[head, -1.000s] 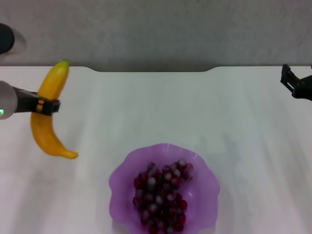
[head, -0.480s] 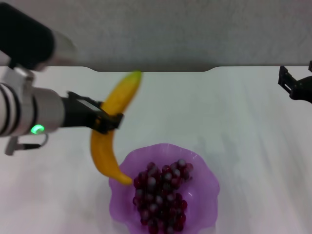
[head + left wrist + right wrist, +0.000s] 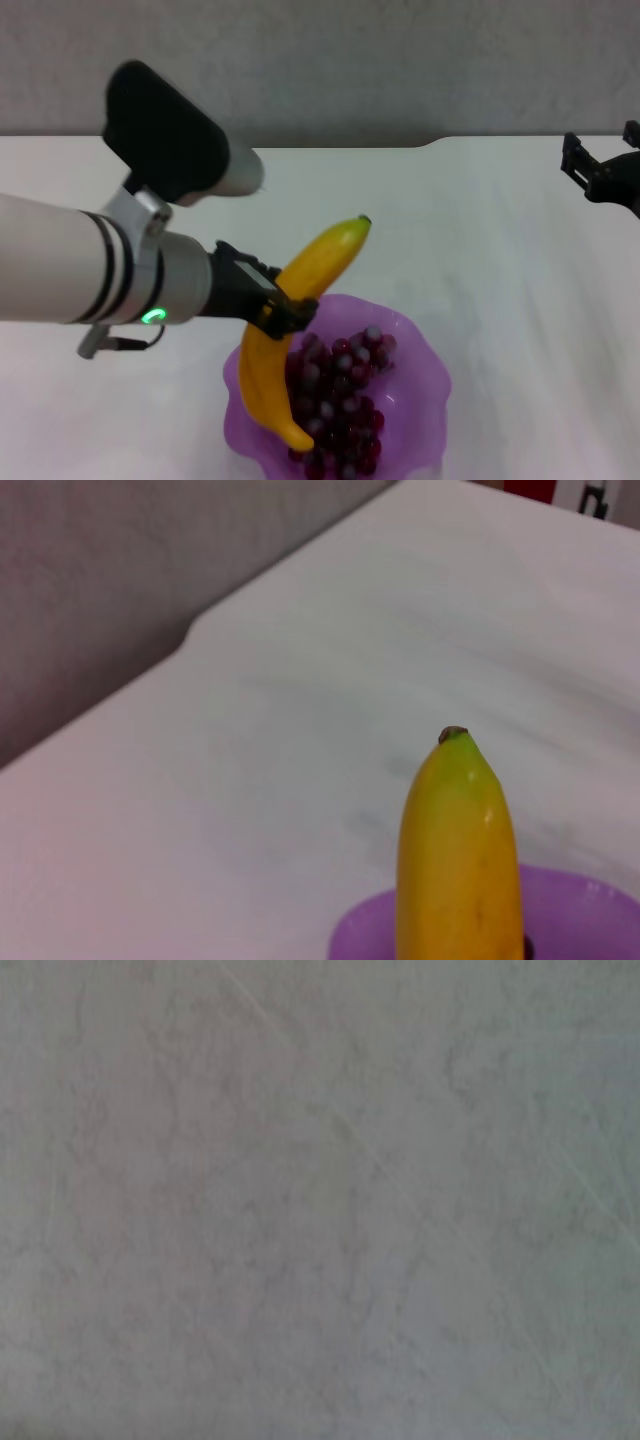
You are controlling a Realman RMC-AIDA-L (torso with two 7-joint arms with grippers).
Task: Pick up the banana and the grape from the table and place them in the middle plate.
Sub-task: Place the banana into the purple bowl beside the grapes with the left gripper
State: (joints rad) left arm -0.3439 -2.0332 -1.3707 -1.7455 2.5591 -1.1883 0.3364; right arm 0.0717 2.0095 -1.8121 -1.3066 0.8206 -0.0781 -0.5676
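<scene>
My left gripper (image 3: 285, 310) is shut on the yellow banana (image 3: 320, 262) at its middle and holds it over the left part of the purple scalloped plate (image 3: 420, 350). The banana's lower end hangs over the grape bunch (image 3: 340, 400), which lies in the plate. Its green stem tip points up and away. In the left wrist view the banana (image 3: 458, 870) fills the foreground with the plate rim (image 3: 575, 905) behind it. My right gripper (image 3: 600, 175) is at the far right edge, above the white table (image 3: 480, 230); the right wrist view shows only the grey wall.
The table's far edge has a notch (image 3: 430, 142) against a grey wall. My left forearm (image 3: 100, 270) spans the left half of the table.
My left arm has carried the banana from the table's left side rightward and toward the front, to above the plate. The right arm has barely moved.
</scene>
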